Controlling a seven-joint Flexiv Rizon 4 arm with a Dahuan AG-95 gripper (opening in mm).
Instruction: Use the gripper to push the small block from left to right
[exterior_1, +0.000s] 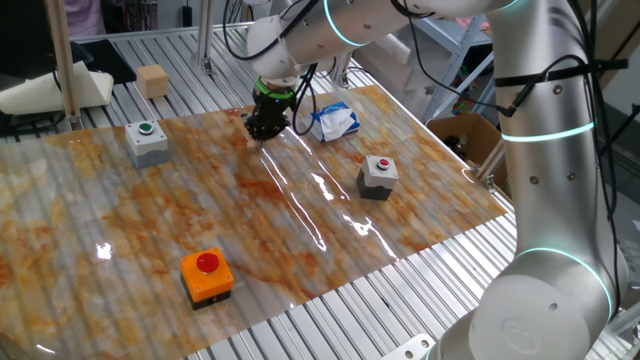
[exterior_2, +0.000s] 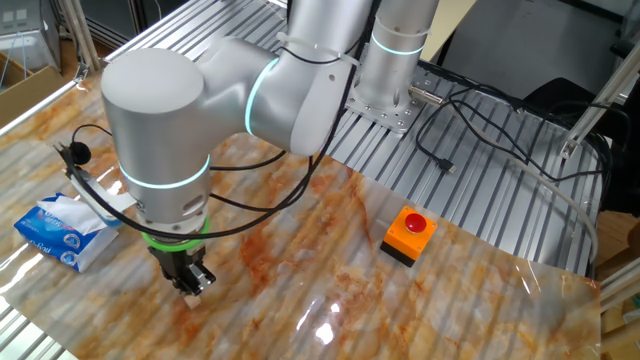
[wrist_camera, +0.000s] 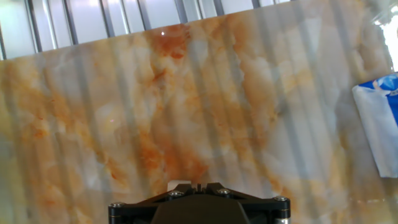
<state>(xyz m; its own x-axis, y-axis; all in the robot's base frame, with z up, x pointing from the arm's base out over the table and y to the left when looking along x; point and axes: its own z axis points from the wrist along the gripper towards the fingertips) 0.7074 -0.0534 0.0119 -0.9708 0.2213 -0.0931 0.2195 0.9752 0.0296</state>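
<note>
The gripper (exterior_1: 265, 134) is closed, its fingers pressed together and pointing straight down. Its tip sits at or just above the marbled mat (exterior_1: 120, 230), near the mat's far edge. The small block (exterior_1: 153, 80) is on the mat, right at the fingertips: a larger wooden block stands on the bare slatted counter (exterior_1: 400, 300) beyond it, well apart from the gripper and past the grey box with a green button (exterior_1: 147, 140). The main risk, as I judge it, is that the closed fingers travel so low that they drag on the mat and ruck or shift it. That would disturb the button boxes standing on it. A second risk lies in the approach. To push the block rightward the fingers must come down on its left side, and a direct path from here could strike the block from the wrong face and send it further away. On the mat the cube could also tip or twist off the narrow fingertips instead of sliding. The tissue pack (exterior_1: 333, 121) lies close to the arm's cables and could be brushed. A small pale patch shows at the fingertips in the hand view, and it is the small block.
</note>
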